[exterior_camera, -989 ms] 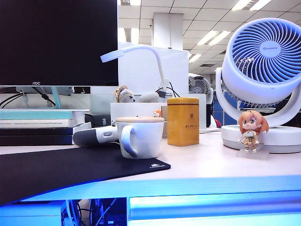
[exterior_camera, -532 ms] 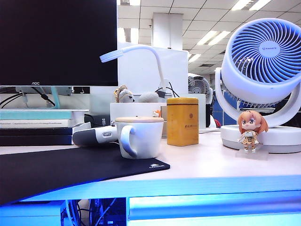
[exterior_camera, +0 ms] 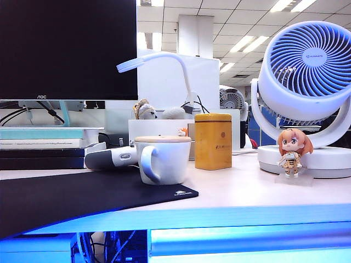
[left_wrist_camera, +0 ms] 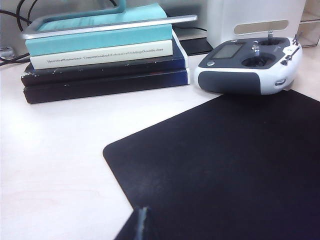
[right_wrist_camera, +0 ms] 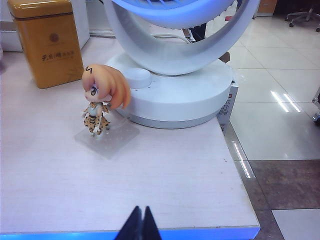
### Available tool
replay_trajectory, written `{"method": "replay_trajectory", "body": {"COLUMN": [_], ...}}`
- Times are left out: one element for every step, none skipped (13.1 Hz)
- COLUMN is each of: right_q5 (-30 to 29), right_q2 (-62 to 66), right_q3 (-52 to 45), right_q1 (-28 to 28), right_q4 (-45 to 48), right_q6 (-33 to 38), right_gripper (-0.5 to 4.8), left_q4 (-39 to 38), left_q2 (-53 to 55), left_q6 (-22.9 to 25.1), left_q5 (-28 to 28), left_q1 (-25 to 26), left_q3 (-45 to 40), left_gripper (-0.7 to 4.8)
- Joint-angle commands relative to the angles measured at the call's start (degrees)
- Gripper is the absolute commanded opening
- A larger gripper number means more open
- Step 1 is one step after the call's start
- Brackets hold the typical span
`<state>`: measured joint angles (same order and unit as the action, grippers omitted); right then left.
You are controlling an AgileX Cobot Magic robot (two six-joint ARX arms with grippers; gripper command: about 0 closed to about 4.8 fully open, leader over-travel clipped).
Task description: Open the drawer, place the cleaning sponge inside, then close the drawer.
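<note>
The drawer (exterior_camera: 249,240) shows in the exterior view as a flat white front tinted glowing blue, under the desktop at the lower right; it looks shut. The cleaning sponge is out of view in every frame. My left gripper (left_wrist_camera: 142,220) hovers over the corner of a black mat (left_wrist_camera: 225,170) with its fingers together and nothing between them. My right gripper (right_wrist_camera: 141,214) is shut and empty above the blue-lit front edge of the desktop (right_wrist_camera: 200,233), short of a small figurine (right_wrist_camera: 102,97). Neither gripper appears in the exterior view.
On the desk stand a white mug (exterior_camera: 163,159), a yellow tin (exterior_camera: 213,141), a white fan (exterior_camera: 307,82), the figurine (exterior_camera: 294,152) and a remote controller (left_wrist_camera: 250,65). A stack of books (left_wrist_camera: 100,55) lies beside the mat. The desk ends at its right side (right_wrist_camera: 235,165) above the floor.
</note>
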<state>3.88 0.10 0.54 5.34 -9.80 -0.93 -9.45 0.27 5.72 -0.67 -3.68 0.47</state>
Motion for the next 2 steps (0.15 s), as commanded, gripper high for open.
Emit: {"method": "replay_trajectory", "body": {"right_q5": [0.1,0.1], "right_q2": [0.0,0.0], "right_q3": [-0.5,-0.5], "right_q1": [0.0,0.0], "right_q4": [0.9,0.9], "right_q6": [0.0,0.0], "right_gripper": [-0.01,-0.01], "left_q4": [-1.2,-1.2], "left_q2": [-0.1,-0.1], "left_q6": [-0.2,-0.2], "left_q5": [-0.2,-0.2], "left_q1": [0.0,0.0], "left_q3": [-0.2,-0.2], "left_gripper": [-0.02,-0.02]}}
